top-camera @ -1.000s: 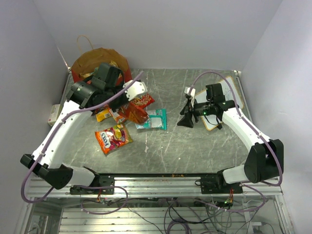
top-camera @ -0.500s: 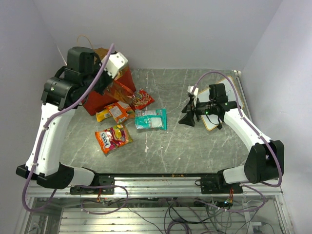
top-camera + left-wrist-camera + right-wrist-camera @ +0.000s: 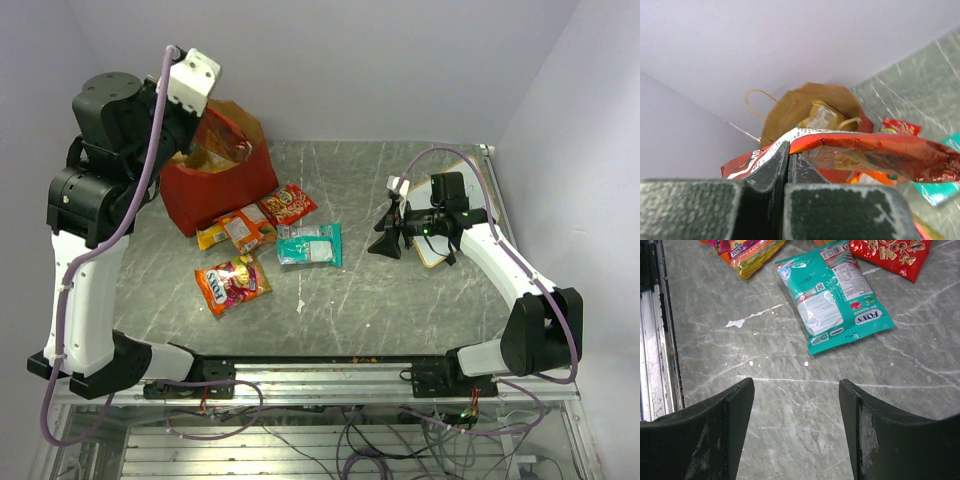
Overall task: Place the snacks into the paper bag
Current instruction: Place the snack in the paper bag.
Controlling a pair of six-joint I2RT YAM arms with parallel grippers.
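The red paper bag [image 3: 228, 190] stands at the back left with its brown mouth open [image 3: 790, 107]. A brown-gold packet [image 3: 822, 116] lies inside it. My left gripper [image 3: 198, 135] is raised above the bag, shut [image 3: 788, 150] on the edge of the big orange chips bag [image 3: 865, 155], which hangs over the mouth [image 3: 224, 132]. On the table lie a red packet [image 3: 290, 204], an orange-yellow one [image 3: 214, 236], a small orange one [image 3: 243, 227], a teal one [image 3: 312, 243] and a multicolour one [image 3: 232, 283]. My right gripper [image 3: 386, 240] is open and empty [image 3: 796, 390], short of the teal packet [image 3: 835, 295].
A white board with an orange edge [image 3: 452, 200] lies at the right under my right arm. Walls close the table at the back and both sides. A metal rail [image 3: 320, 375] runs along the near edge.
My left arm has risen and swung back to the left, carrying the chips bag from the pile of packets up over the paper bag's mouth. The right arm has barely moved.
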